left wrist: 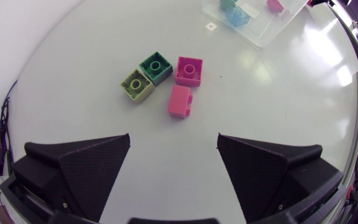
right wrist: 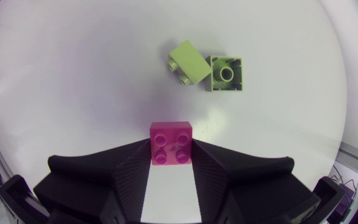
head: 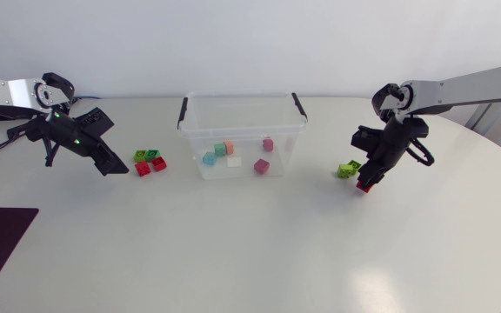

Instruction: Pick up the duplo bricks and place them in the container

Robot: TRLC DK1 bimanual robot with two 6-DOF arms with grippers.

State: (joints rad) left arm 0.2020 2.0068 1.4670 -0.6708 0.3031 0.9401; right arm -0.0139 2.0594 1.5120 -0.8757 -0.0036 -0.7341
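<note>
Head view: the clear container [head: 299,130] holds several bricks. Four loose bricks [head: 150,162] lie left of the container and two green bricks [head: 349,169] right of it.
Left wrist view: the left tool [left wrist: 173,137] stands apart, with the four bricks between it and the container.
Right wrist view: the right tool [right wrist: 171,152] is clamped on a magenta brick [right wrist: 171,142].

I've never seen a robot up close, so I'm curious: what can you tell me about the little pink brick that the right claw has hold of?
The small square pink plastic brick has smooth sides and four round studs, two by two, on the face turned toward the wrist camera. The right gripper clamps it between two black wedge fingers, one on each opposite side. Two light green bricks lie ahead of it on the white table, not touching it. Whether the brick rests on the table or is lifted, I cannot tell.
</note>
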